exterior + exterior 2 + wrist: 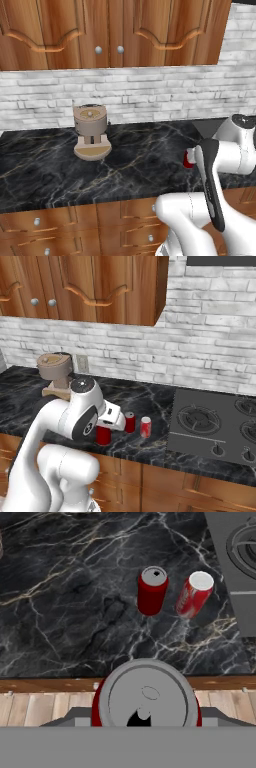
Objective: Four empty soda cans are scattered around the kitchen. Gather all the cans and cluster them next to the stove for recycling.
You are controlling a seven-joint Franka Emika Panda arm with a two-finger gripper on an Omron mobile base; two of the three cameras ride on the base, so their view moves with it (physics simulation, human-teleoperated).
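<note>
My gripper (145,718) is shut on a red soda can (145,699), whose silvery top looms large in the hand view. From the right base view this can (103,435) is low over the counter's front edge, under the gripper (107,425); whether it touches the marble I cannot tell. Two more red soda cans (130,422) (145,427) stand side by side on the counter just left of the black stove (210,426). In the hand view they are a dark red can (152,590) and a tilted-looking one (194,594), beside the stove (235,572). A sliver of the held can (188,159) peeks past the arm.
A beige coffee grinder (90,131) (56,373) stands at the back of the black marble counter (45,165), left of the arm. Wood cabinets hang above and drawers sit below. The counter's front edge (50,684) runs just under the held can, with plank floor beyond.
</note>
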